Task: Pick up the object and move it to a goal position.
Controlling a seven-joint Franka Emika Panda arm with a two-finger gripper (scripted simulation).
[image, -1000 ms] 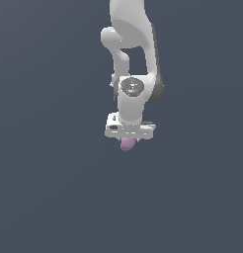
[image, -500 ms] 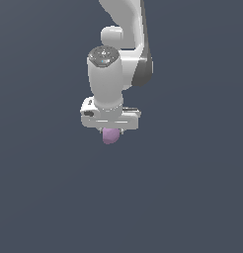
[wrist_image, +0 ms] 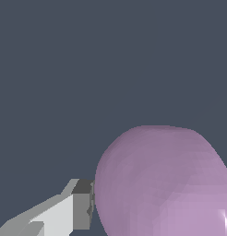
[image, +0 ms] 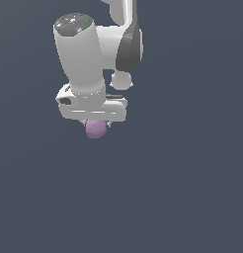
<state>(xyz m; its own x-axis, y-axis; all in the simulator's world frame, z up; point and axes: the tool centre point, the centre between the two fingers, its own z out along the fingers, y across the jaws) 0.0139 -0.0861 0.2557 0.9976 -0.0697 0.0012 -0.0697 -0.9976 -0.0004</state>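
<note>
Plain dark slate-blue backdrop (image: pixel 192 197) — flat, even, featureless light

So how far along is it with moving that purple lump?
The pickup looks done: the object sits under the gripper, and the wrist view shows one of the fingers pressed against its side. Carrying is in hand. Delivery is left; no goal marker shows in either view, so remaining travel is unclear.

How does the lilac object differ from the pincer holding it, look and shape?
Colour: the object is pale lilac; the pincer is white with grey parts. Shape: the object is a smooth rounded lump; the pincer is blocky and flat-faced. Width: in the exterior view the object is narrower than the pincer body. The object looks slightly glossy.
</note>
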